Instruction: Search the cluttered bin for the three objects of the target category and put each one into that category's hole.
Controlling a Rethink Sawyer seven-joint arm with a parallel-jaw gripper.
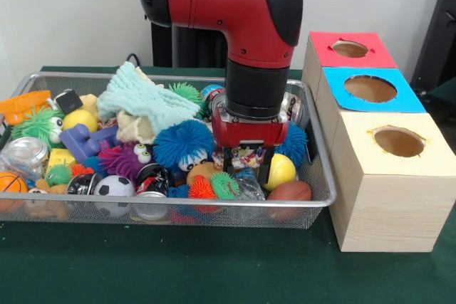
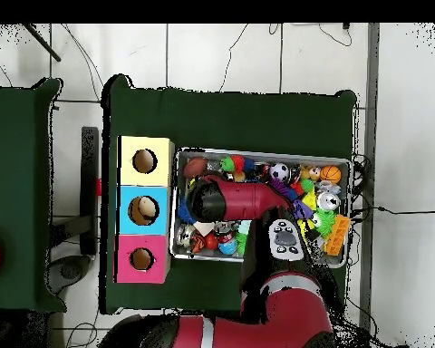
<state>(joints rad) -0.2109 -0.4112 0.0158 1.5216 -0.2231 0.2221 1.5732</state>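
A wire mesh bin (image 1: 322, 203) holds a heap of toys. Among them are a brown football (image 1: 290, 191), a yellow ball (image 1: 282, 171), a soccer ball (image 1: 114, 187), a small basketball (image 1: 10, 183) and a blue spiky ball (image 1: 182, 142). My gripper (image 1: 246, 169) is down in the right part of the bin, among the toys just left of the yellow ball. Its tips are buried in the clutter. In the overhead view the red arm (image 2: 223, 201) covers the gripper and the bin's left part (image 2: 178, 156).
Right of the bin stand three boxes with round top holes: red (image 1: 349, 49), blue (image 1: 370, 89) and pale yellow (image 1: 399, 142). A light green cloth (image 1: 146, 97) lies on the heap at the back. Green cloth covers the table (image 1: 214, 268).
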